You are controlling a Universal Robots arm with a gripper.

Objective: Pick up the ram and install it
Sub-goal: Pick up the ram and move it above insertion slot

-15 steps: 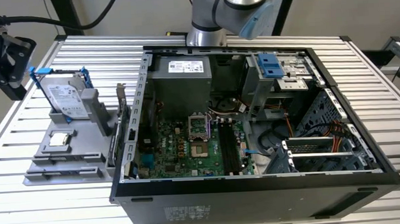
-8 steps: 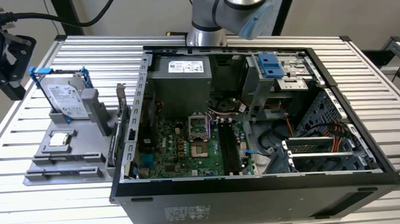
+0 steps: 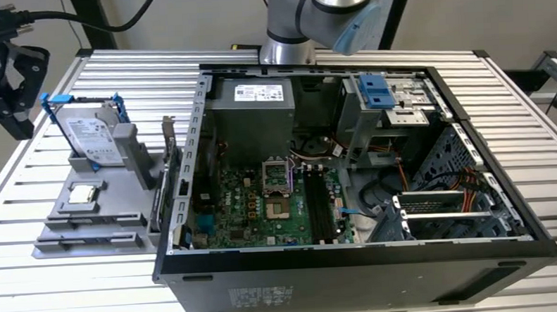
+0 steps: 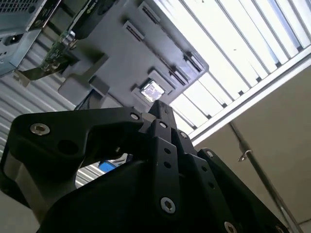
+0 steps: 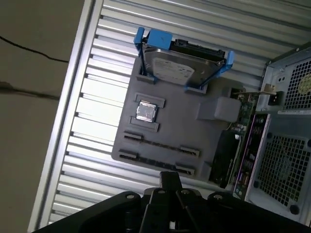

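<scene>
Black gripper [image 4: 159, 108] closed, by the table [image 3: 78, 295] edge, near grey tray [image 5: 180, 128] with hard drive [image 5: 182, 68], open computer case [image 3: 358, 257] beside tray

Open computer case [image 3: 359, 269] displayed on slatted worktop [image 3: 78, 295].
Blue-framed hard drive [image 3: 92, 139] is seated in grey tray [image 3: 93, 231] alongside.

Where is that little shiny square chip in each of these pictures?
Exterior view: chip on the grey tray, at the exterior view's left of the computer case.
First wrist view: chip on the tray, near the blue-framed drive.
Second wrist view: chip in the tray's square seat.
Shared landmark: the grey tray.
</scene>
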